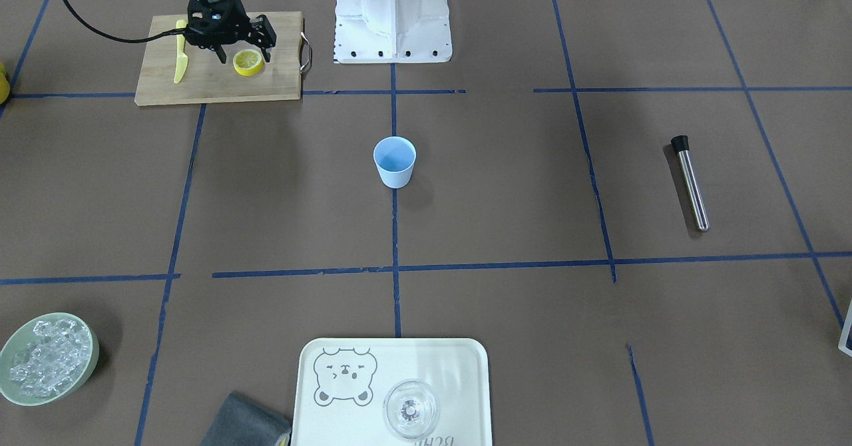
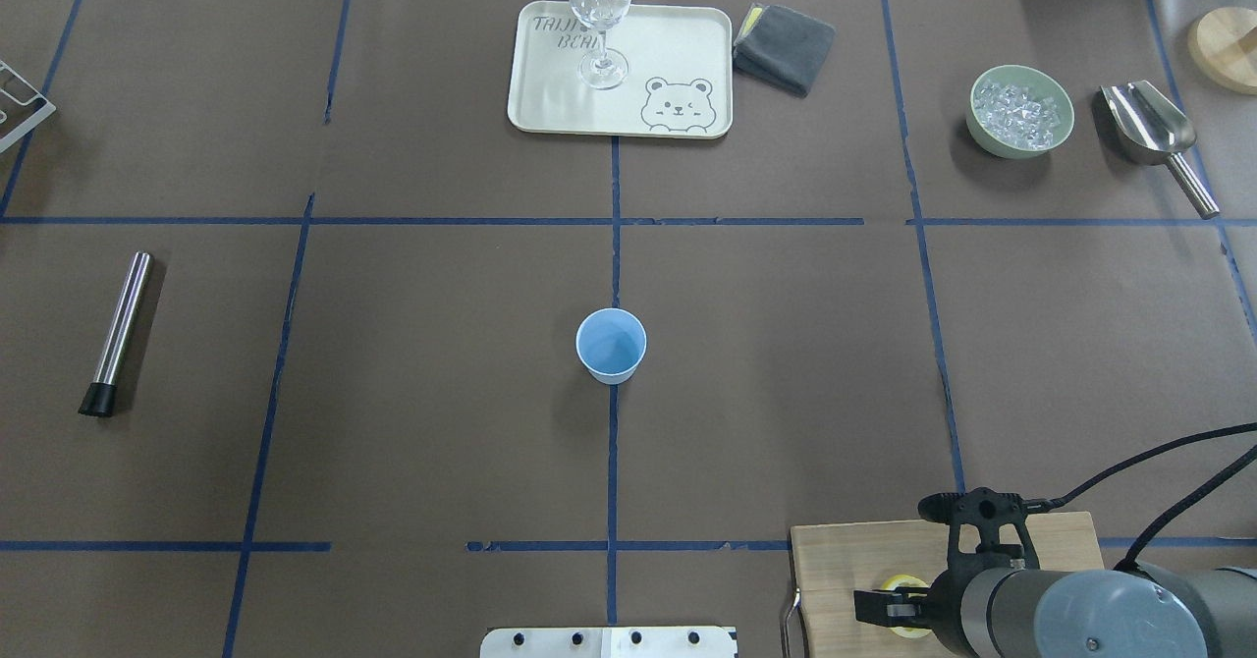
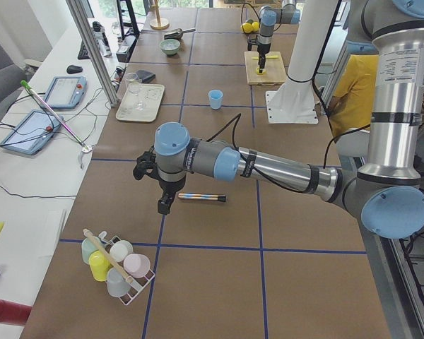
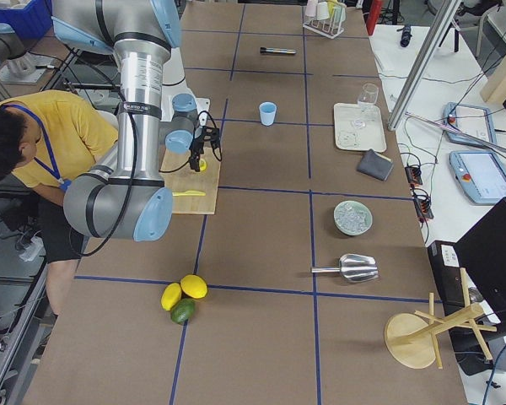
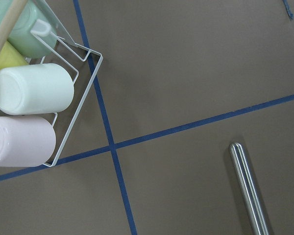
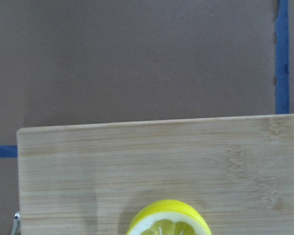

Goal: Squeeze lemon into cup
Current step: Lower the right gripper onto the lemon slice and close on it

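The lemon (image 1: 249, 64) lies cut face up on the wooden cutting board (image 1: 219, 86). In the right wrist view only the lemon's (image 6: 169, 223) top edge shows, at the bottom of the picture. My right gripper (image 1: 243, 56) hangs open just over the lemon, one finger on each side, not closed on it. The light-blue cup (image 1: 395, 161) (image 2: 611, 346) stands upright at the table's centre, far from both grippers. My left gripper (image 3: 162, 205) hovers near a metal tube at the table's left end. It shows only in the exterior left view, so I cannot tell whether it is open or closed.
A yellow knife (image 1: 180, 56) lies on the board beside the lemon. The metal tube (image 1: 690, 183), a tray (image 1: 459, 366) with a clear glass (image 1: 411, 409), a bowl of ice (image 1: 46, 359) and a grey cloth (image 1: 246, 426) lie around. A rack of cups (image 3: 116, 265) sits near the left arm.
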You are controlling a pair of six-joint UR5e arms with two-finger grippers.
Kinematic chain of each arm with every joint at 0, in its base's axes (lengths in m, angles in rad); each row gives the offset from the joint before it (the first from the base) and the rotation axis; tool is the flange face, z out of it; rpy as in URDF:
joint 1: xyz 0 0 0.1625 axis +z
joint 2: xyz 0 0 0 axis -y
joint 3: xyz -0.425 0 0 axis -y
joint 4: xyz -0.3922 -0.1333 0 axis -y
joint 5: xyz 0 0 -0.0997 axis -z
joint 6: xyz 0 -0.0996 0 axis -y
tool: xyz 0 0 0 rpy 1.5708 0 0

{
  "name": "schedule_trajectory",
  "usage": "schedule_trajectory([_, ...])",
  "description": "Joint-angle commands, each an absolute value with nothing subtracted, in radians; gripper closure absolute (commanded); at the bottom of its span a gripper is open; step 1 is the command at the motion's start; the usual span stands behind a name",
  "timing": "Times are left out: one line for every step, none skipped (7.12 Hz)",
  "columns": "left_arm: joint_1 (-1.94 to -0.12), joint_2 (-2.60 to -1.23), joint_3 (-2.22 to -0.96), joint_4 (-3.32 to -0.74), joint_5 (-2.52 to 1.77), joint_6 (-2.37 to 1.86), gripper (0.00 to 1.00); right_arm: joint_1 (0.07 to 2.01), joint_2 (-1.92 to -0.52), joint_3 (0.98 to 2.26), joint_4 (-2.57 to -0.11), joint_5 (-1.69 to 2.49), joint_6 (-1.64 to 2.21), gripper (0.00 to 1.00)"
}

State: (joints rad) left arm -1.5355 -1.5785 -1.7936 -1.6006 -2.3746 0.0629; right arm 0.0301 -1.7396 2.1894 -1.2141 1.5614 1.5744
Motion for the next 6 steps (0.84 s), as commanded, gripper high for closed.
schedule_trajectory([-1.536,-1.578,-1.798,-1.601,-2.375,0.063,0.00,0.028,-1.738,2.175,-1.215,1.562,1.575,0.04])
schedule_trajectory([-1.536,-1.578,-1.798,-1.600,-2.375,0.063,0.00,0.028,-1.738,2.172,-1.215,1.562,1.575,0.08])
schedule_trajectory([-1.536,-1.578,-1.799,-1.601,-2.375,0.063,0.00,0.028,-1.738,2.171,-1.215,1.562,1.577,0.16])
schedule_trajectory([-1.536,-1.578,-1.801,-1.600,-2.375,0.063,0.00,0.028,-1.738,2.171,-1.215,1.562,1.577,0.28])
schedule_trajectory([-1.537,-1.578,-1.801,-1.600,-2.375,0.063,0.00,0.028,-1.736,2.171,-1.215,1.560,1.589,0.39])
schedule_trajectory([-1.537,-1.577,-1.801,-1.600,-2.375,0.063,0.00,0.029,-1.738,2.172,-1.215,1.562,1.598,0.48])
